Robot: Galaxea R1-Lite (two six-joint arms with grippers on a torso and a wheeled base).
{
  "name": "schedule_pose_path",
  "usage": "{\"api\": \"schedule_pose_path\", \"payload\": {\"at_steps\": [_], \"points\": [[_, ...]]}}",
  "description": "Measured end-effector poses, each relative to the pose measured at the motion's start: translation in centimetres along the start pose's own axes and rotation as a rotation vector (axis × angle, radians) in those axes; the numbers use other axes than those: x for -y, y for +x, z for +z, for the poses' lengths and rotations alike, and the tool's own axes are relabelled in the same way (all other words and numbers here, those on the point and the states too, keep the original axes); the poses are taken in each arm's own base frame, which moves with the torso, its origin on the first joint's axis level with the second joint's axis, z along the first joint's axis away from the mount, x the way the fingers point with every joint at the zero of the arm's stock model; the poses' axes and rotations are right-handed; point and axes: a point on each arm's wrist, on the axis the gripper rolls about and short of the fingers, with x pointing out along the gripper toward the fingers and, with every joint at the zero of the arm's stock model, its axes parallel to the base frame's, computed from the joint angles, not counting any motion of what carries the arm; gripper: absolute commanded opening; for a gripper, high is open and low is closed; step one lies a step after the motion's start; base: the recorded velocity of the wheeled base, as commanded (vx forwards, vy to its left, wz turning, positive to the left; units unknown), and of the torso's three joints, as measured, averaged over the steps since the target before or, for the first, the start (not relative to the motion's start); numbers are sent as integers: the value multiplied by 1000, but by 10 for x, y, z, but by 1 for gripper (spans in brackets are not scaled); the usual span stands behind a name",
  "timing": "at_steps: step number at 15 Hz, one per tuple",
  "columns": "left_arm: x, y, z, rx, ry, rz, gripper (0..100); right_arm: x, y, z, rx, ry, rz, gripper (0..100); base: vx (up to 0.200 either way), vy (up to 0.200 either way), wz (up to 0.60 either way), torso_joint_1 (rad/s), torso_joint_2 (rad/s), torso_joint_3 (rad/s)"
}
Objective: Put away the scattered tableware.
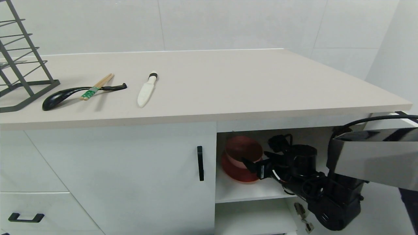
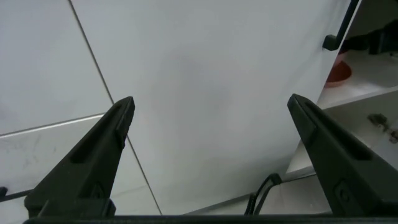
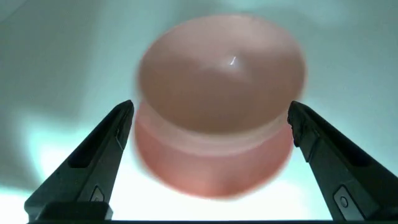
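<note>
Crosswise, chopsticks (image 1: 96, 86) lie on the spoon (image 1: 57, 96), near the rack (image 1: 32, 94).

We see a pale countertop (image 1: 228, 81) against a white tiled wall (image 1: 228, 23), with a dark wire rack (image 1: 39, 91) standing at its left end. Below, we find a closed white cabinet door (image 1: 130, 176) with a black bar handle (image 1: 200, 163), a drawer (image 1: 49, 209) at lower left, and a white shelf (image 1: 241, 191) in the open compartment.
</note>
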Motion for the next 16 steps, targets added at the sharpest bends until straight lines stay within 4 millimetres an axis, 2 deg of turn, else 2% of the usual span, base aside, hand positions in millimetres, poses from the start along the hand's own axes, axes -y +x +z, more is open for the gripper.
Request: {"api": "schedule_pose_path", "payload": {"at_steps": [3, 6, 11, 16], "points": [[0, 0, 0, 2, -5, 5, 100, -13, -56, 4, -28, -31, 9, 100, 0, 0, 0, 0, 0, 0], [-2, 0, 0, -3, -8, 84, 100, -14, -111, 5, -46, -89, -26, 100, 0, 0, 0, 0, 0, 0], [-3, 0, 0, -4, -28, 130, 100, -17, -170, 44, 178, -91, -111, 100, 0, 0, 0, 0, 0, 0], [-2, -1, -1, 1, -19, 87, 100, -16, -234, 56, 218, -80, -135, 100, 0, 0, 0, 0, 0, 0]]}}
